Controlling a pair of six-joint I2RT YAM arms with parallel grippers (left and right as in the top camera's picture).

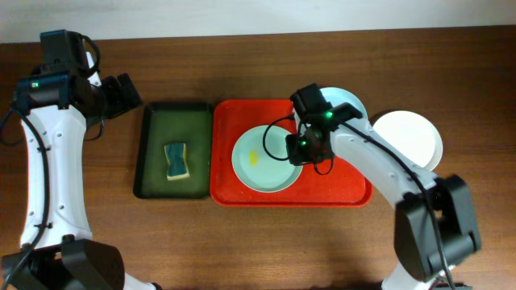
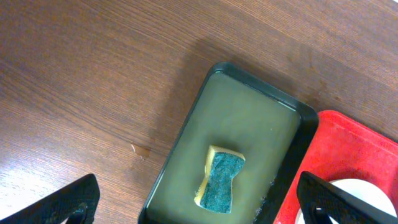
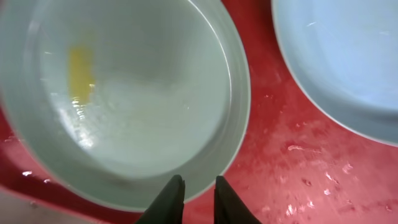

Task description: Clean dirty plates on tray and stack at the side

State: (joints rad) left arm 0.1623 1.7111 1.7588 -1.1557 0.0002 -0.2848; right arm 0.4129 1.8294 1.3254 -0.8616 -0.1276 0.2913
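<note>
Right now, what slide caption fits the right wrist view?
Right fingers at the rim of a round pale blue-green plate with a yellow smear, on the wet red plastic tray.

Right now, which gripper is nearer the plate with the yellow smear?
Right. The right gripper is over the right edge of the smeared plate on the red tray. The left gripper is well apart from it, beyond the green tray at its top-left corner in the overhead view.

Both my arms look alike: white shells, black joints, loose black cables. The left arm (image 1: 46, 165), frame left, shows one green light (image 1: 35, 83); the right arm (image 1: 379, 157) shows two. The right gripper (image 3: 198, 180) has tapered black fingers (image 3: 168, 202).
</note>
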